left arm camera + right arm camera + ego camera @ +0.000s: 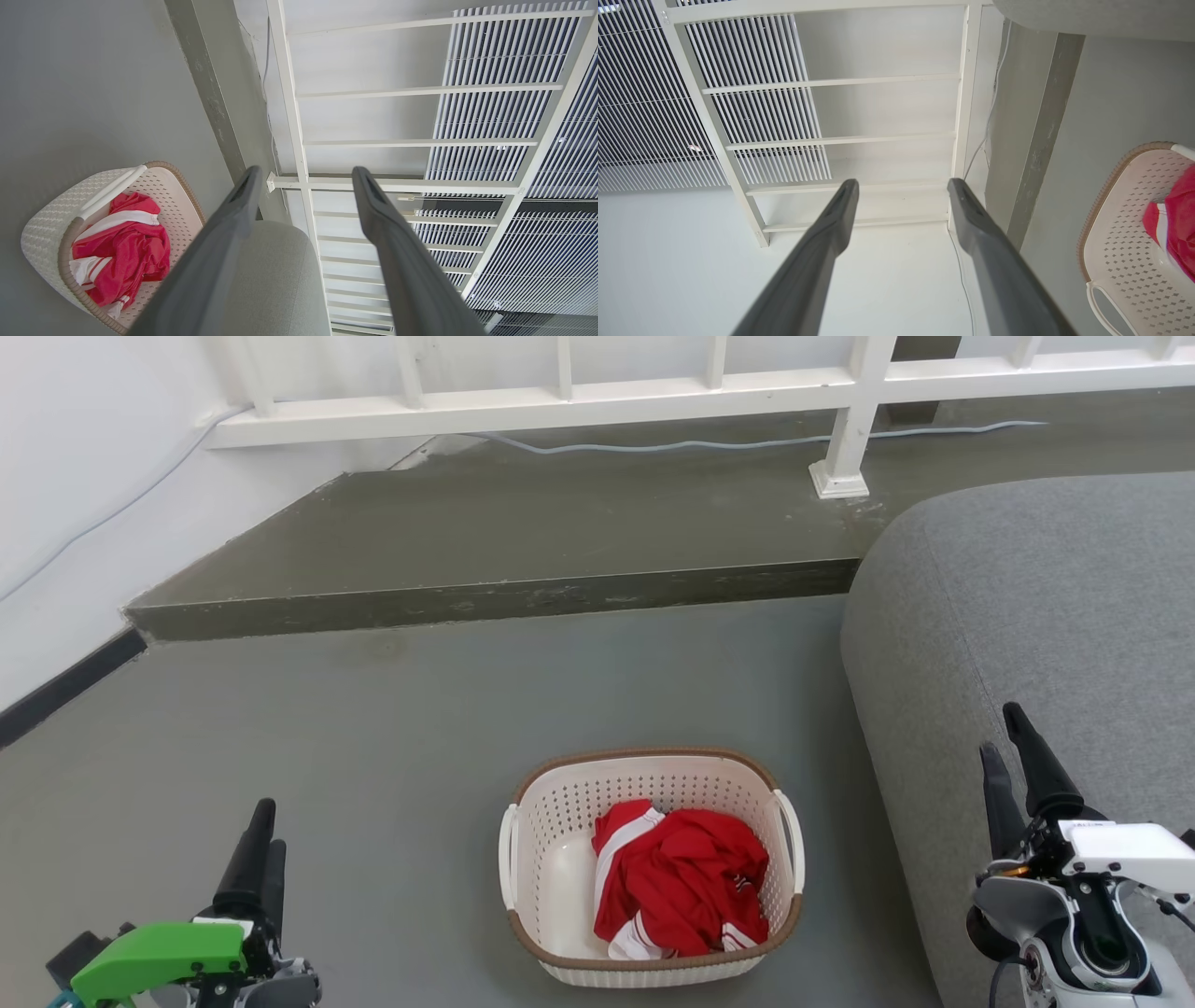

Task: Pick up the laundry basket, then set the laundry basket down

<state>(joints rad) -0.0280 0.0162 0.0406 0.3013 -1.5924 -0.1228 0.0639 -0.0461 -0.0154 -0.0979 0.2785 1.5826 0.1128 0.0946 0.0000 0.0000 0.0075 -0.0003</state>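
Spotted just one laundry basket (560, 803), parked upright on the grey floor (373, 728), mouth facing up, low centre in the head view. Near a grey sofa (1046, 597) on its right, not touching. Seems to run long-ways left to right across that view, with two white loop handles (507, 854), one on each short end. Holding one crumpled red garment (686, 877) with white stripes. Two grippers, two dark fingers each: left gripper (271, 823) at lower left, apart from the basket, fingers spread and grasping nothing; right gripper (999, 728) at lower right in front of the sofa, likewise spread wide and empty. Behind it all, one raised step (513, 597) and one white railing (560, 406).
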